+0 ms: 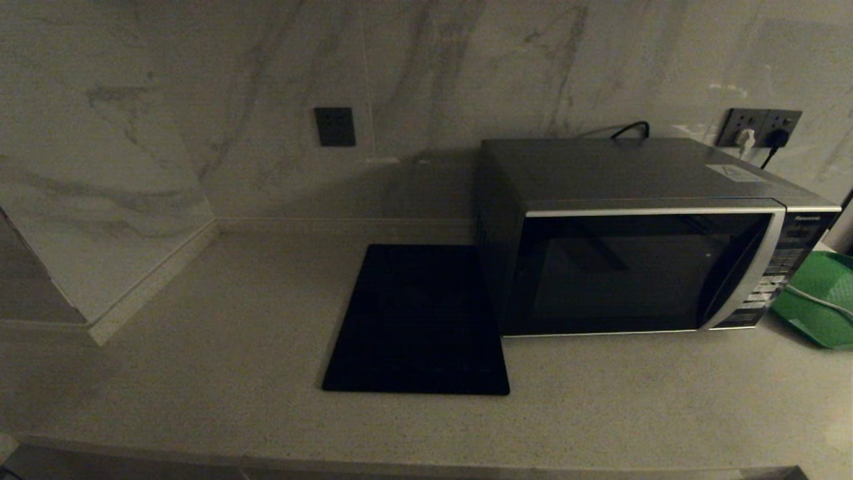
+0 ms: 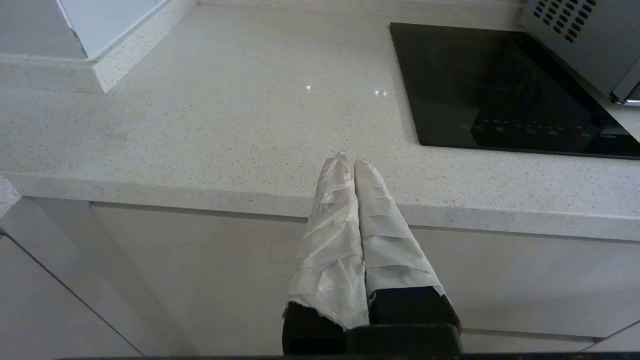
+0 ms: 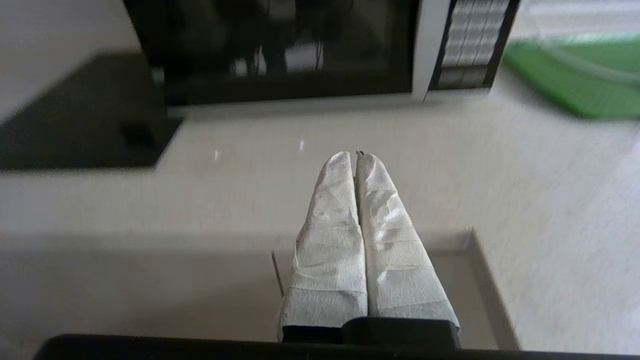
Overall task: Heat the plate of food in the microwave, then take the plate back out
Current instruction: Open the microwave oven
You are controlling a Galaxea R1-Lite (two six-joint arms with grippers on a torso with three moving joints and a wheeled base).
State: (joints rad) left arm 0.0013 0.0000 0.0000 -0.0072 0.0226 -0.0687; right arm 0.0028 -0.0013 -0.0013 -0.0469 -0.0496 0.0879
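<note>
The microwave (image 1: 640, 267) stands at the back right of the counter with its dark glass door closed and its button panel (image 1: 773, 280) on the right. It shows too in the right wrist view (image 3: 280, 45). The plate of food is out of view. Neither arm appears in the head view. My left gripper (image 2: 349, 162) is shut and empty, hanging over the counter's front edge. My right gripper (image 3: 351, 157) is shut and empty too, over the counter in front of the microwave door.
A flat black square cooktop (image 1: 420, 320) lies left of the microwave. A green tray (image 1: 823, 300) with a white cable across it sits right of the microwave. A raised marble ledge (image 1: 100, 253) fills the left corner. Wall sockets (image 1: 760, 130) sit behind the microwave.
</note>
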